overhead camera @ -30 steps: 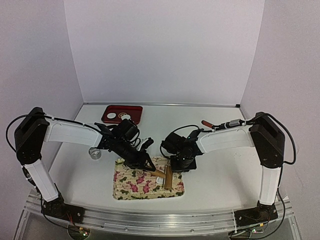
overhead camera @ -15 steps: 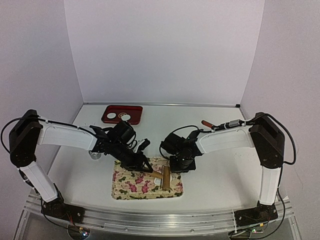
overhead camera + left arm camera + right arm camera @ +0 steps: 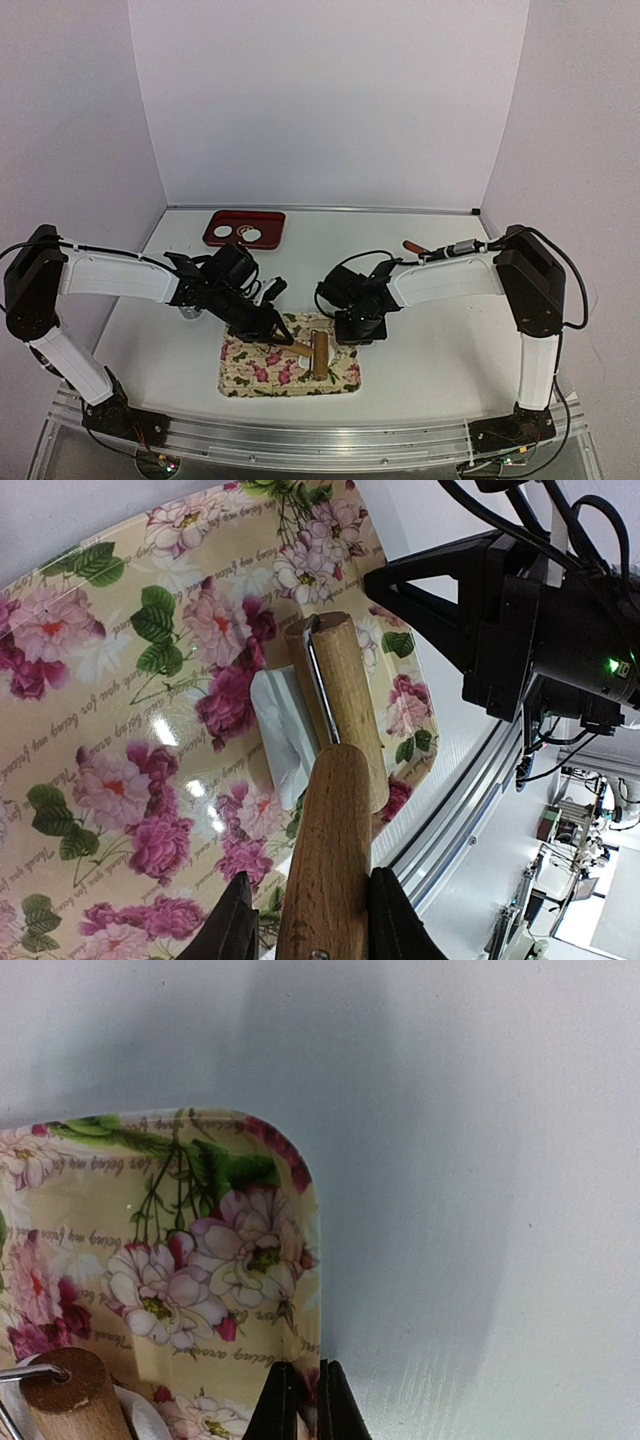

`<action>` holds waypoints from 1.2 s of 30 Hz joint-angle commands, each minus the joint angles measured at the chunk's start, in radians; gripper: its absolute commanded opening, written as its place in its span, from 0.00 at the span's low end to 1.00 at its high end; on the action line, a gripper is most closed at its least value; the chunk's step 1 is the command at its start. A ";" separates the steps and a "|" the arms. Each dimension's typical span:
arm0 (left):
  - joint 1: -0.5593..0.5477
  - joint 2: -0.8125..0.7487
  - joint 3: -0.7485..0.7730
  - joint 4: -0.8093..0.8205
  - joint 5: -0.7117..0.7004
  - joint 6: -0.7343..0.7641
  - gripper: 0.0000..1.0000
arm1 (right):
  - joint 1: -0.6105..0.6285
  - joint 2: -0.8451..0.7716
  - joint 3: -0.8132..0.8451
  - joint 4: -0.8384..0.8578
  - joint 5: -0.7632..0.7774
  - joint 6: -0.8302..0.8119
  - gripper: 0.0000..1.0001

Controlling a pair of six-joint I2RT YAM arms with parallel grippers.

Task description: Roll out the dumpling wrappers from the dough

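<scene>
A wooden roller (image 3: 318, 352) lies on the flowered tray (image 3: 250, 372), its drum (image 3: 345, 695) pressing a small white piece of dough (image 3: 280, 730). My left gripper (image 3: 283, 343) (image 3: 312, 922) is shut on the roller's handle (image 3: 330, 850), one dark finger on each side. The right gripper (image 3: 355, 328) (image 3: 300, 1405) is shut on the tray's right rim (image 3: 303, 1230), pinching its edge. Two dumpling wrappers (image 3: 253, 234), small white discs, lie on a red tray (image 3: 270, 218) at the back left.
A brown-handled tool (image 3: 413, 246) lies on the table behind the right arm. The table's metal front rail (image 3: 320, 440) runs close below the flowered tray. Walls close in the back and both sides.
The flowered tray, the roller and both grippers have shifted a little to the left. The left arm has stretched out lower. Both grips are unchanged.
</scene>
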 commanded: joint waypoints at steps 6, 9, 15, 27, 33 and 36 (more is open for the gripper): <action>0.080 0.025 -0.079 -0.529 -0.312 0.026 0.00 | -0.029 0.035 0.001 -0.120 0.109 -0.014 0.00; 0.102 0.006 -0.074 -0.556 -0.313 0.035 0.00 | -0.035 0.034 0.003 -0.120 0.107 -0.017 0.00; 0.123 -0.021 -0.068 -0.569 -0.296 0.043 0.00 | -0.038 0.020 0.011 -0.119 0.107 -0.037 0.00; 0.123 -0.018 -0.050 -0.553 -0.266 0.054 0.00 | -0.038 -0.028 0.017 -0.039 0.015 -0.124 0.29; 0.123 -0.025 -0.049 -0.573 -0.282 0.058 0.00 | -0.037 -0.041 -0.012 0.016 -0.054 -0.145 0.28; 0.123 -0.031 -0.061 -0.584 -0.282 0.059 0.00 | -0.037 -0.039 -0.024 0.025 -0.063 -0.133 0.09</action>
